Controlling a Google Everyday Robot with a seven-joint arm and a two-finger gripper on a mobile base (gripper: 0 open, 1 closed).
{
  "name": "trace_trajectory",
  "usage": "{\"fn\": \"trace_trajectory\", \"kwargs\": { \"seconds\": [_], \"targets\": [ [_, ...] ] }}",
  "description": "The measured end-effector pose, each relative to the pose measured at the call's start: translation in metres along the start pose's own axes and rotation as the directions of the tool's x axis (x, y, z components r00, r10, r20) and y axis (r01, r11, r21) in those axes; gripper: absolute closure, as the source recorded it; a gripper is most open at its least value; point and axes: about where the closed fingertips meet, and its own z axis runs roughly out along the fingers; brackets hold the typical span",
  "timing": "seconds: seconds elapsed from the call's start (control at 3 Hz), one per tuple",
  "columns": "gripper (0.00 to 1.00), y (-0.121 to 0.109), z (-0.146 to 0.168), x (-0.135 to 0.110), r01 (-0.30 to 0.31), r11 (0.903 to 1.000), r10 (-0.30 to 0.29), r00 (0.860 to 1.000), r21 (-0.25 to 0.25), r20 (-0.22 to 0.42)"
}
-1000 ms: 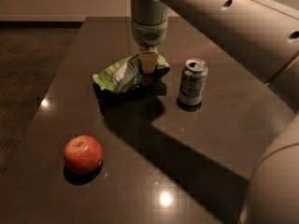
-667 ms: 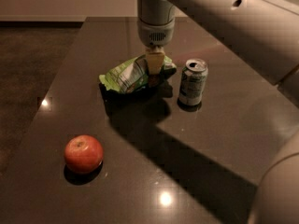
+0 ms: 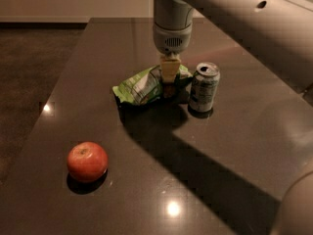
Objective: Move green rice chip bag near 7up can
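Apple (image 3: 87, 161): red, on the near left of the table.
Table (image 3: 234, 146): dark, glossy, with small light reflections.
Floor (image 3: 29, 72): dark, at the left.
Gripper (image 3: 169, 80): low over the table's far middle.

Dark table (image 3: 234, 146): red apple (image 3: 87, 161); green rice chip bag (image 3: 139, 87) just beside 7up can (image 3: 204, 87); jaws opening over bag.

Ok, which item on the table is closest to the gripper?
The green rice chip bag: the gripper is down on its can-side end; the 7up can stands beside, the apple far off.
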Motion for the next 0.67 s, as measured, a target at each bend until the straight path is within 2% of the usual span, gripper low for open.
{"fn": "trace_trajectory", "kwargs": {
  "seconds": [0.33,0.67],
  "targets": [
    [0.0,0.0051,-0.0004,0.0035,-0.011,0.9999,0.011,1.0,-0.01,0.024],
    [0.0,0.0051,-0.0004,0.0034,-0.011,0.9999,0.011,1.0,-0.009,0.025]
  ]
}}
